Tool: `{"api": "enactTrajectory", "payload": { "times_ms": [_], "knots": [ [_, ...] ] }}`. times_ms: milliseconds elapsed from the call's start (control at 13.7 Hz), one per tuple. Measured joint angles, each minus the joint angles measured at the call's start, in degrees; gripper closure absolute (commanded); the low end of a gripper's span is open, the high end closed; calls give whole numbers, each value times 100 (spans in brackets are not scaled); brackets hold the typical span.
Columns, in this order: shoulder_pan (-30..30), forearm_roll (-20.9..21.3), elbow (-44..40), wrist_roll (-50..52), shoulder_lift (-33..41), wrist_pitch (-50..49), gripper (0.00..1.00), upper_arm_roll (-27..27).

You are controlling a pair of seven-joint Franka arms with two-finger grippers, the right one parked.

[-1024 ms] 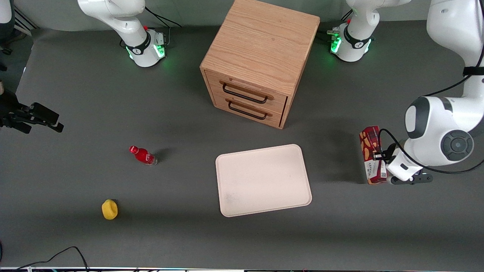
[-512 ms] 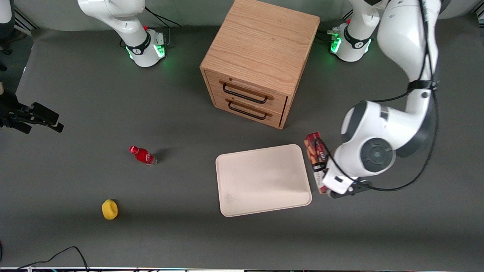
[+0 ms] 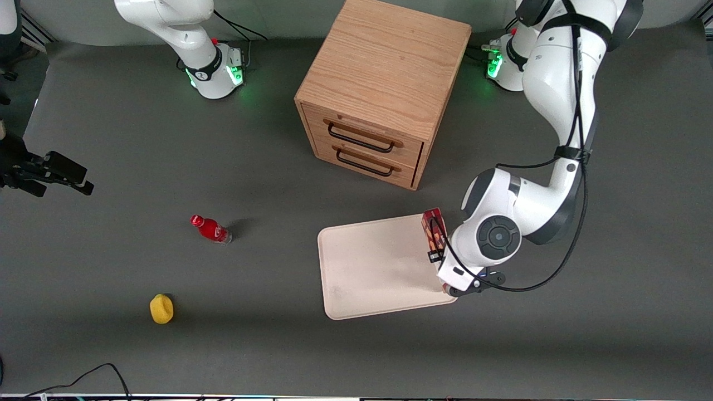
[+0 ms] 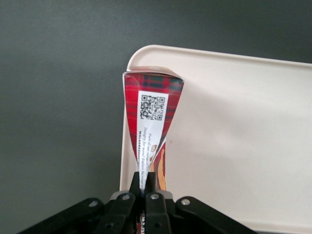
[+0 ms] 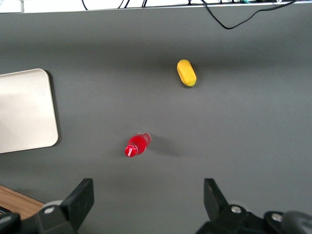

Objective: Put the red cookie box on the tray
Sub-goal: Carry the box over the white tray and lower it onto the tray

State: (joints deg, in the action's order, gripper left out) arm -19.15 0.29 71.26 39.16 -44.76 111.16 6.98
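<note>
1. A dark grey tabletop is seen, with a wooden two-drawer cabinet standing near the middle of its edge farthest from the front camera.
2. The cream-white tray lies flat in front of the cabinet's drawers, nearer the front camera.
3. The red cookie box is held edge-up over the tray's edge toward the working arm's end, near one corner.
4. The gripper is positioned above that edge, its fingers clamped on the box's broad faces.
5. A small red bottle and a yellow object are found toward the parked arm's end.
</note>
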Motion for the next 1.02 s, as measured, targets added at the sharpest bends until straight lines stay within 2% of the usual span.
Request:
{"api": "enactTrajectory", "payload": {
  "times_ms": [73,146,366,585,805,1024],
  "knots": [
    [-26,103,0,0,-63,117,17,-1],
    [-62,201,0,1,-134,198,0,-2],
    [-193,393,-11,73,-234,269,0,-5],
    [-194,402,-180,102,-173,18,0,-46],
    [-64,404,-517,95,115,-1140,0,-93],
    [320,401,-477,-459,865,-2106,0,-120]
  ]
}}
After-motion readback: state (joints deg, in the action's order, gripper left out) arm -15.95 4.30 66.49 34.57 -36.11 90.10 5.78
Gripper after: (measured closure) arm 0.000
